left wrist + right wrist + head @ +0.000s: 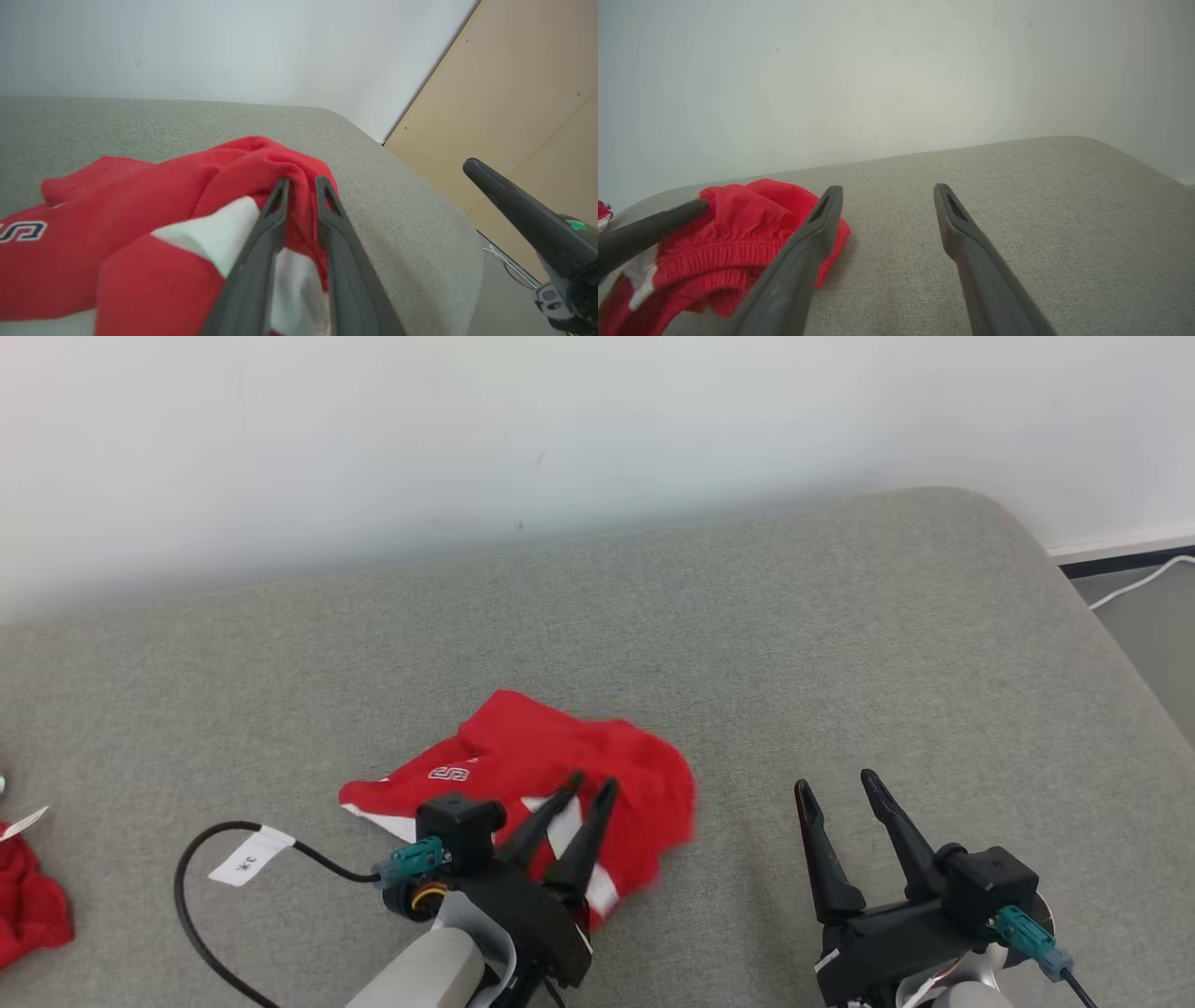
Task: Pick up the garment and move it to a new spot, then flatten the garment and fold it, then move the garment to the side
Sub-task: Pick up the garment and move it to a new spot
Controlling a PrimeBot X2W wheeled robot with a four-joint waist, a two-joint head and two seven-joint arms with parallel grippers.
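Head view shows the red jersey (560,756) lying crumpled on the grey upholstered cushion (840,616), toward its near-left part, with white sleeve panels folded in. The left gripper (595,781) sits over its right side, 2 fingers slightly apart with a ridge of red cloth between them; whether they pinch it I cannot tell. The right gripper (835,781) hovers just right of the jersey over bare cushion, fingers spread wide and empty. Risk: cloth caught between the left fingers could drag along when that arm lifts, bunching the heap and making flattening harder
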